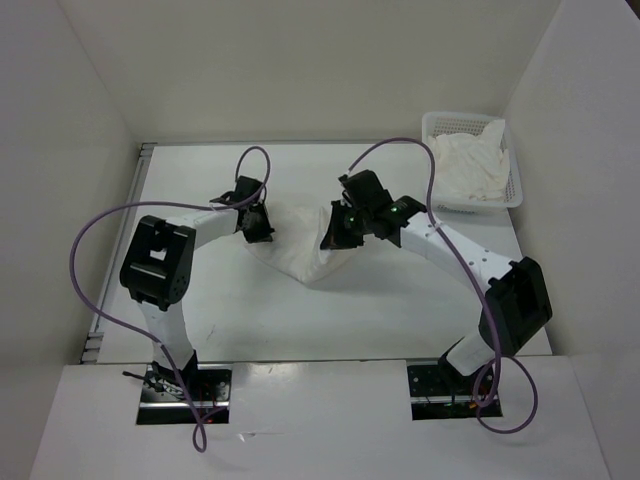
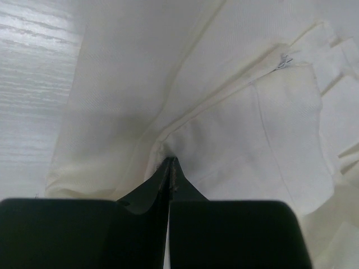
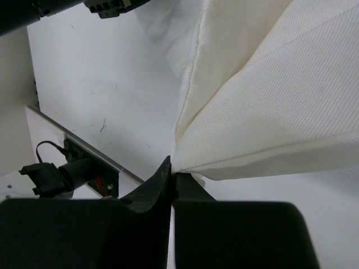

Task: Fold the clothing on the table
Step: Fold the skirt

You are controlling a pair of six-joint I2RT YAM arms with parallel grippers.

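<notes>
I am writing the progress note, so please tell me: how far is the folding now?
Done: the left gripper and the right gripper are each shut on the clothing. In hand: the right gripper lifts one part, while the rest lies on the table at the left gripper. Left: no neat fold shows yet, so all the folding is still to do.

We see white arms (image 1: 178,338) with black joint housings (image 1: 158,262), black left gripper (image 1: 260,232) and right gripper (image 1: 332,240), looping purple cables (image 1: 72,262).
</notes>
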